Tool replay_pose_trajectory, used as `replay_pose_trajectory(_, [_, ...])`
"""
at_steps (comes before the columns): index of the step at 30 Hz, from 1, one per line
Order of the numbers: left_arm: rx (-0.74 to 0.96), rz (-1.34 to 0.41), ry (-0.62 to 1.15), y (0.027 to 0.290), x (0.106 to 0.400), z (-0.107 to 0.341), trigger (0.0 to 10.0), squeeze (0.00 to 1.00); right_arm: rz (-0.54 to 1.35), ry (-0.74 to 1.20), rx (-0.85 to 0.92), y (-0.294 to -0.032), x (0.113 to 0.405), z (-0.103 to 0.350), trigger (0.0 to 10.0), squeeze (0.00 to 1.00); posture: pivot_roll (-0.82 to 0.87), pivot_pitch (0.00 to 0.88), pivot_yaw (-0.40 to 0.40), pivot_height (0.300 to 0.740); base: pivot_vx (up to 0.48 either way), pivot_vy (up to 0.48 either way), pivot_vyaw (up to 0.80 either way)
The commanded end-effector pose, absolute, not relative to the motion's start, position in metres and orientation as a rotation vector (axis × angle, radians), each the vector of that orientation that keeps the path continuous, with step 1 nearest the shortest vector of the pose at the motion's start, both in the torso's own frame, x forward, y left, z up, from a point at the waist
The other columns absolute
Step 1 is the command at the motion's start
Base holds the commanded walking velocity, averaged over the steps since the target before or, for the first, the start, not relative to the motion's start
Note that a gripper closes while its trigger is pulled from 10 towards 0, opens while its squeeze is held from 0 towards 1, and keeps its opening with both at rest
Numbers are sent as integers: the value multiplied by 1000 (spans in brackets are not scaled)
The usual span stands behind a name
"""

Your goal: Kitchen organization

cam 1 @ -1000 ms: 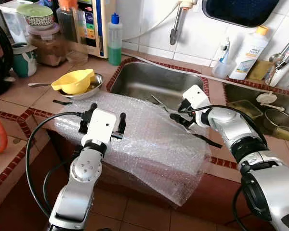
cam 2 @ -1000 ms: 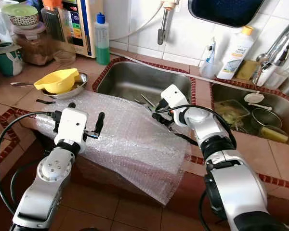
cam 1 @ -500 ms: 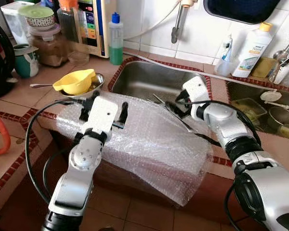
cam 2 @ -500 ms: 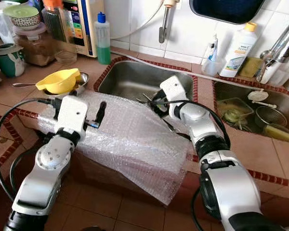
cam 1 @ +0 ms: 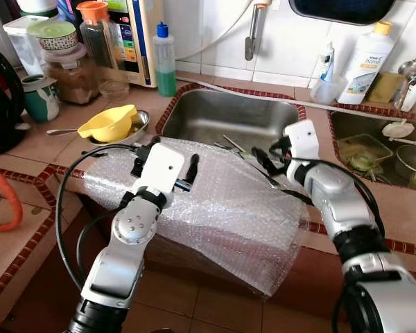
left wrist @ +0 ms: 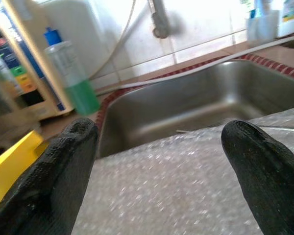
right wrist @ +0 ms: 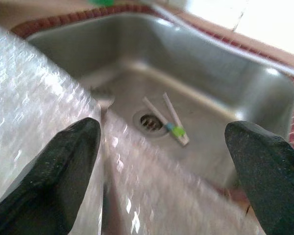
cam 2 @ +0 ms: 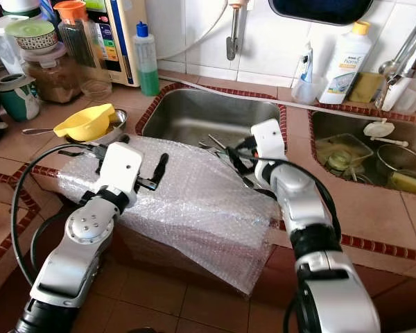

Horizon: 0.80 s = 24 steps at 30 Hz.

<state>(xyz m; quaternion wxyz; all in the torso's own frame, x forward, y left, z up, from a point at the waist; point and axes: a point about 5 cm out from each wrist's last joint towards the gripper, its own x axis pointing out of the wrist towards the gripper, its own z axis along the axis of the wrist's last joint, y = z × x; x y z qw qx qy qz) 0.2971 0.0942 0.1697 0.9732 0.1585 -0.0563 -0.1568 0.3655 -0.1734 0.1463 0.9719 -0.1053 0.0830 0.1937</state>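
Bubble wrap (cam 1: 222, 201) is draped over the table (cam 1: 35, 149) edge, under both pincers. Left pincer (cam 1: 168, 163) is held spread above the wrap. Right pincer (cam 2: 237, 156) is held spread at the wrap's sink-side edge; sink (cam 1: 229, 118) lies just beyond.
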Motion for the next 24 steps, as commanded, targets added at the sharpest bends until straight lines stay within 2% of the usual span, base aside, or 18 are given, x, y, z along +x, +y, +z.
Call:
replay_pose_trajectory(1, [324, -336, -124, 91, 300, 171, 10000, 0, 388, 151, -268, -181, 363, 158, 10000, 0, 40, 8, 49, 740, 0, 0, 0])
replay_pose_trajectory(7, [317, -343, -134, 89, 303, 173, 10000, 0, 407, 193, -302, -193, 357, 158, 10000, 0, 23, 3, 47, 740, 0, 0, 0])
replay_pose_trajectory(8, [314, -343, -134, 89, 304, 172, 10000, 0, 418, 214, -293, -194, 356, 158, 9451, 0, 20, 2, 41, 740, 0, 0, 0])
replay_pose_trajectory(9, [314, -343, -134, 89, 304, 172, 10000, 0, 418, 214, -293, -194, 356, 158, 9451, 0, 20, 2, 41, 740, 0, 0, 0])
replay_pose_trajectory(10, [312, -342, -135, 89, 305, 172, 10000, 0, 444, 227, -288, -192, 354, 159, 9922, 0, 17, 2, 37, 740, 0, 0, 0])
replay_pose_trajectory(12, [309, -342, -136, 88, 306, 171, 10000, 0, 469, 231, -288, -190, 351, 161, 10000, 0, 18, 0, 32, 740, 0, 0, 0])
replay_pose_trajectory(19, [297, -326, -137, 88, 307, 169, 10000, 0, 584, 238, -226, -173, 347, 168, 10000, 0, 13, 0, 12, 740, 0, 0, 0])
replay_pose_trajectory(21, [290, -322, -137, 87, 307, 169, 10000, 0, 626, 273, -215, -168, 342, 162, 9804, 0, 12, 0, 4, 740, 0, 0, 0])
replay_pose_trajectory(22, [289, -321, -136, 86, 307, 168, 10000, 0, 635, 285, -207, -167, 341, 159, 9255, 0, 12, 0, 4, 740, 0, 0, 0])
replay_pose_trajectory(24, [284, -318, -135, 85, 306, 168, 10000, 0, 643, 318, -195, -167, 338, 152, 9490, 0, 13, 4, -2, 740, 0, 0, 0])
